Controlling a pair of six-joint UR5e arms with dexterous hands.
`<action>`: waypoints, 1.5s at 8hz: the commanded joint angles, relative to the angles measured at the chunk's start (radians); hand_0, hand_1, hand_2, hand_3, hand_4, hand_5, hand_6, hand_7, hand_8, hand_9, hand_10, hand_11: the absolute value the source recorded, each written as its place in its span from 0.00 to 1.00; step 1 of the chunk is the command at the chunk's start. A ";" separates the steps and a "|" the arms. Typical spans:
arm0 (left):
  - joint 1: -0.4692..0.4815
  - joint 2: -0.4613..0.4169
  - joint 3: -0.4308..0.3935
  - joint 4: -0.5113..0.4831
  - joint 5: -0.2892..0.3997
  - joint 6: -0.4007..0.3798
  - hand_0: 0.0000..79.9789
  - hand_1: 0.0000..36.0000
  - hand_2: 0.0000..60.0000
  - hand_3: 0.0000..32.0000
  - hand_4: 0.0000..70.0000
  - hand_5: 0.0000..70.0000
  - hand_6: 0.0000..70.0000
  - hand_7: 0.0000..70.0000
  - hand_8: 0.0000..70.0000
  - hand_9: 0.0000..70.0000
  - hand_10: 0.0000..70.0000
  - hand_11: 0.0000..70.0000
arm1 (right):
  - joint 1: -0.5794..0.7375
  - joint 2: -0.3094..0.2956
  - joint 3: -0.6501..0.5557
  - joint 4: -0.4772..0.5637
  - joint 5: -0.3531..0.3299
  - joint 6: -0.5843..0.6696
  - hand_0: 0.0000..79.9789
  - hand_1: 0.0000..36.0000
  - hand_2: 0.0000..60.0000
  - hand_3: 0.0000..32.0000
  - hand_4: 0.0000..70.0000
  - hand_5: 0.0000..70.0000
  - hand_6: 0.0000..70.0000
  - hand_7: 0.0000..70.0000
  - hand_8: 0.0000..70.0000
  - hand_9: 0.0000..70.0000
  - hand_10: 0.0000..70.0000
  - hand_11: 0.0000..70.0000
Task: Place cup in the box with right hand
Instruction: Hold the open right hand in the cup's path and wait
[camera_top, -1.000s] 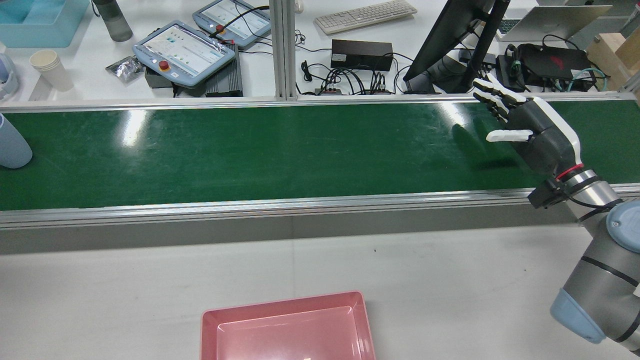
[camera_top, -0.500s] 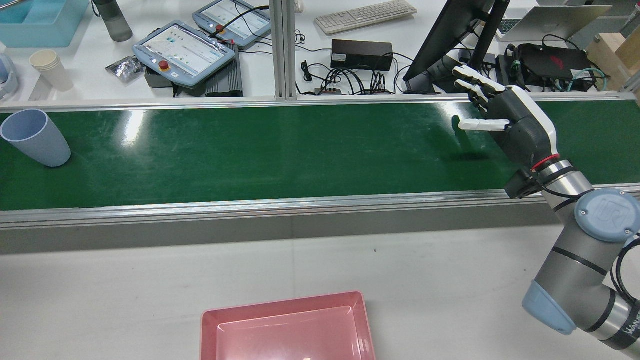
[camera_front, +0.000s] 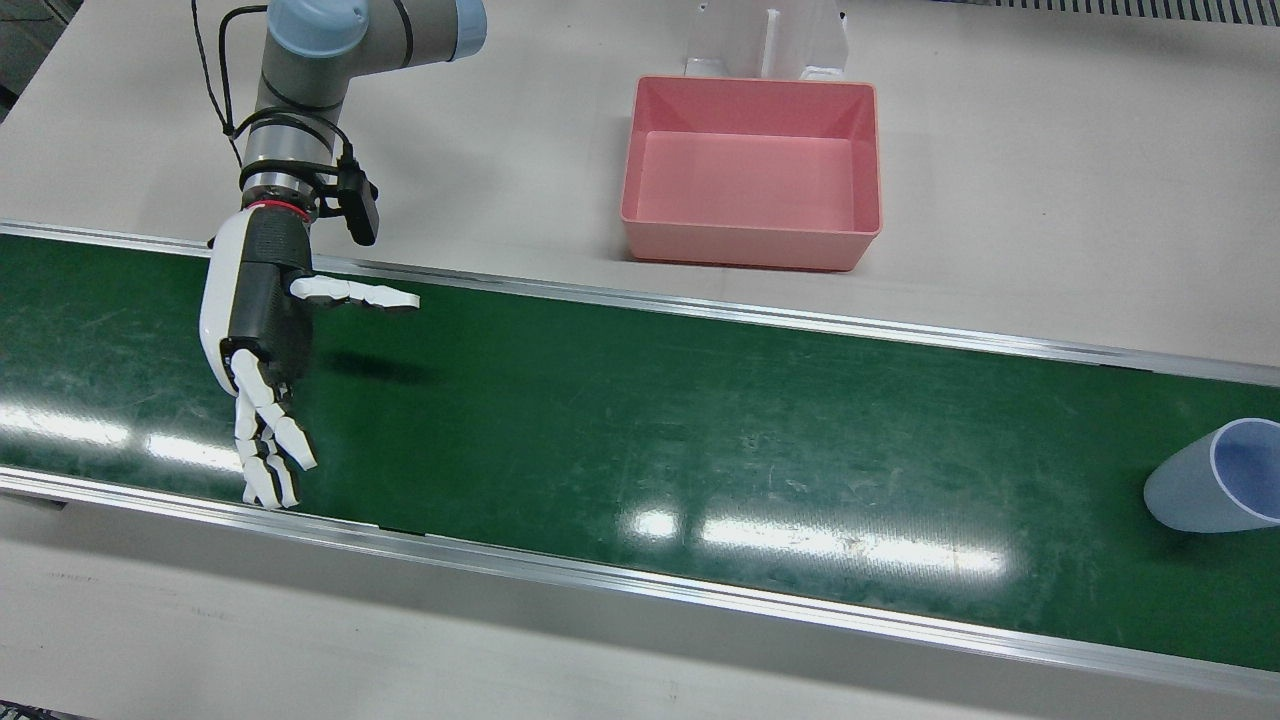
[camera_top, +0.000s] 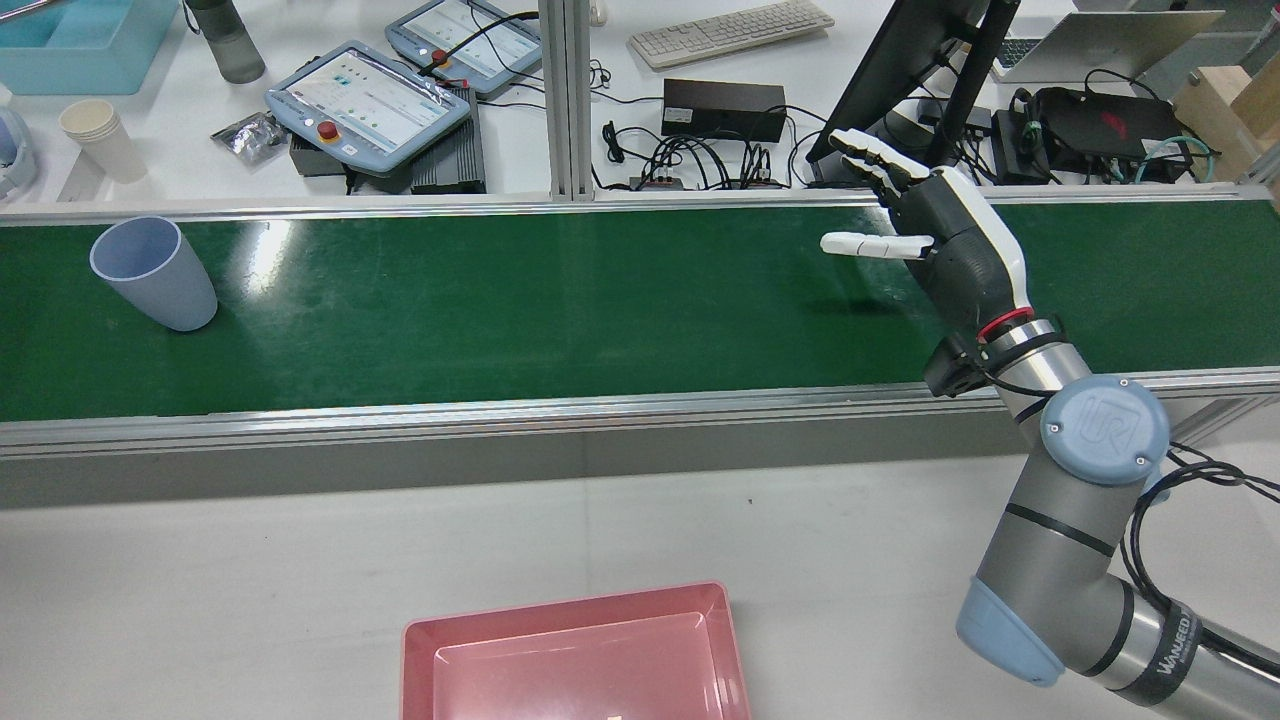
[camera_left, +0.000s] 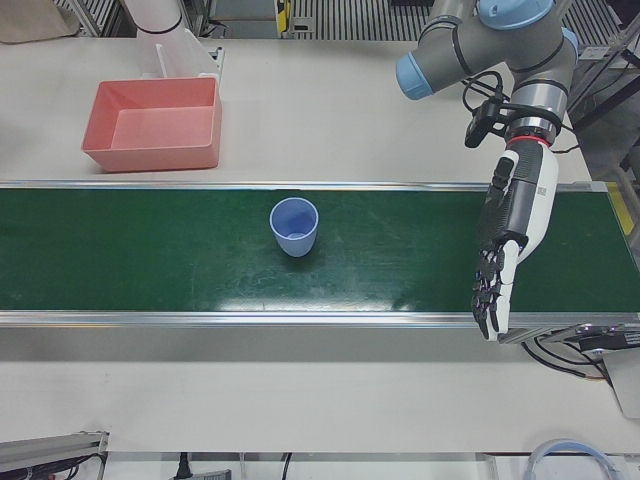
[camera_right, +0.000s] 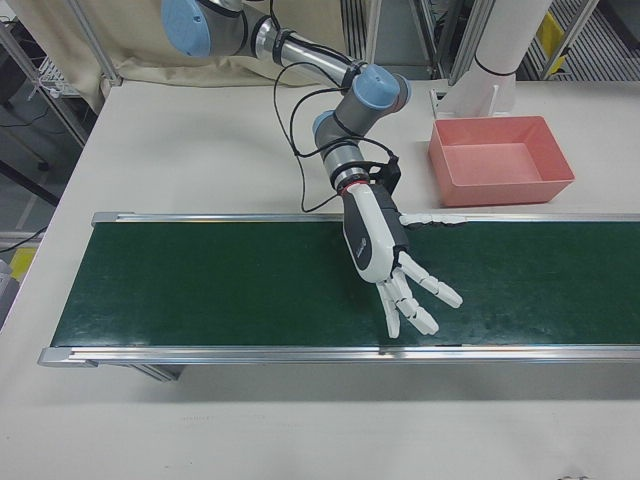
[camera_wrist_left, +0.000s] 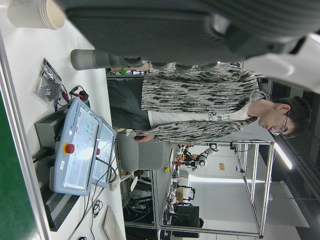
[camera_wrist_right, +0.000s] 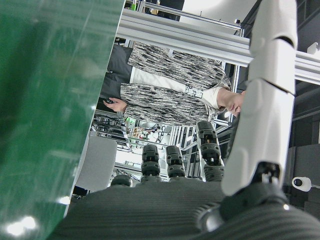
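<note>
Grey arm (camera_top: 1060, 520) — blue caps, white fingers (camera_front: 262, 420)

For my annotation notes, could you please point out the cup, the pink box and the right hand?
blue cup (camera_top: 155, 272): rear view, on its outer side wall.
pink box (camera_front: 750, 244): front view, on its near outer wall.
right hand (camera_front: 258, 310): front view, on the dark palm.

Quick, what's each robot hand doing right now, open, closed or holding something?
Left robot hand: open, fingers stretched out, holding nothing.
Right robot hand: open, fingers spread, holding nothing.

Robotics lab: conveyor belt (camera_top: 560, 300), teach pendants (camera_top: 368, 104)
</note>
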 joint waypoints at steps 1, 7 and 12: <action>-0.001 0.000 0.001 0.000 0.000 0.000 0.00 0.00 0.00 0.00 0.00 0.00 0.00 0.00 0.00 0.00 0.00 0.00 | -0.066 0.014 -0.004 -0.006 0.033 -0.020 0.68 0.63 0.12 0.14 0.00 0.11 0.07 0.27 0.14 0.20 0.00 0.00; -0.001 0.000 0.001 -0.002 0.000 0.000 0.00 0.00 0.00 0.00 0.00 0.00 0.00 0.00 0.00 0.00 0.00 0.00 | -0.060 -0.001 -0.010 -0.007 0.065 -0.018 0.66 0.58 0.12 0.12 0.00 0.10 0.07 0.27 0.15 0.20 0.00 0.00; 0.001 0.000 0.001 0.000 0.000 0.000 0.00 0.00 0.00 0.00 0.00 0.00 0.00 0.00 0.00 0.00 0.00 0.00 | -0.077 0.003 -0.030 -0.004 0.066 -0.018 0.64 0.55 0.12 0.04 0.01 0.10 0.07 0.28 0.15 0.21 0.00 0.00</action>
